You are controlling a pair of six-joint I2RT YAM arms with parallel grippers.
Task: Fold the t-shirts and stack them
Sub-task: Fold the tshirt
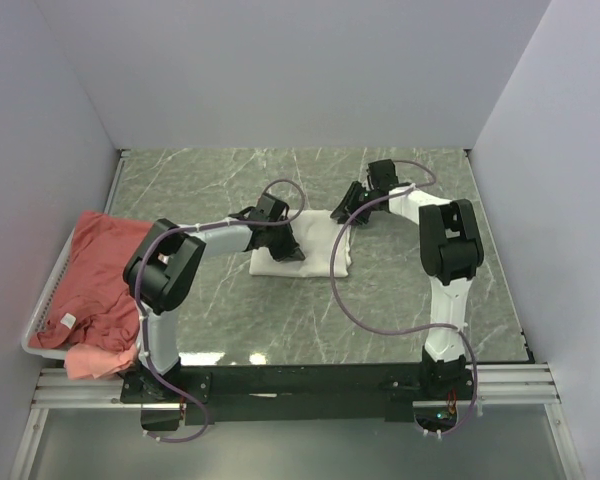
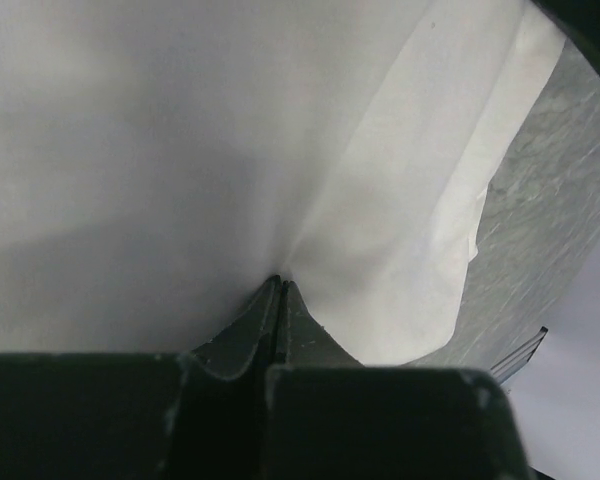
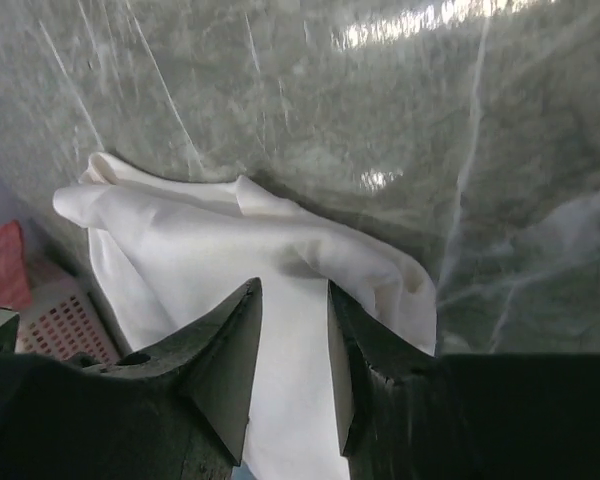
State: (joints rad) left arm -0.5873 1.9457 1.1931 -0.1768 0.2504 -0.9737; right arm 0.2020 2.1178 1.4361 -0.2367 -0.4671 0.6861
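A white t-shirt [image 1: 315,248] lies folded in a rough rectangle at the middle of the table; no red print shows. My left gripper [image 1: 281,241] rests on its left part. In the left wrist view its jaws [image 2: 280,281] are closed, and the white fabric [image 2: 180,150] puckers into the tips. My right gripper [image 1: 346,212] is open over the shirt's far right corner. In the right wrist view its fingers [image 3: 293,287] stand apart above the cloth [image 3: 230,235] and hold nothing. Salmon-red t-shirts [image 1: 100,262] lie heaped in the basket at the left.
The white wire basket [image 1: 42,322] stands at the table's left edge, with a pink shirt spilling over its near corner [image 1: 98,360]. It also shows in the right wrist view [image 3: 65,322]. The green marble table [image 1: 410,290] is walled on three sides.
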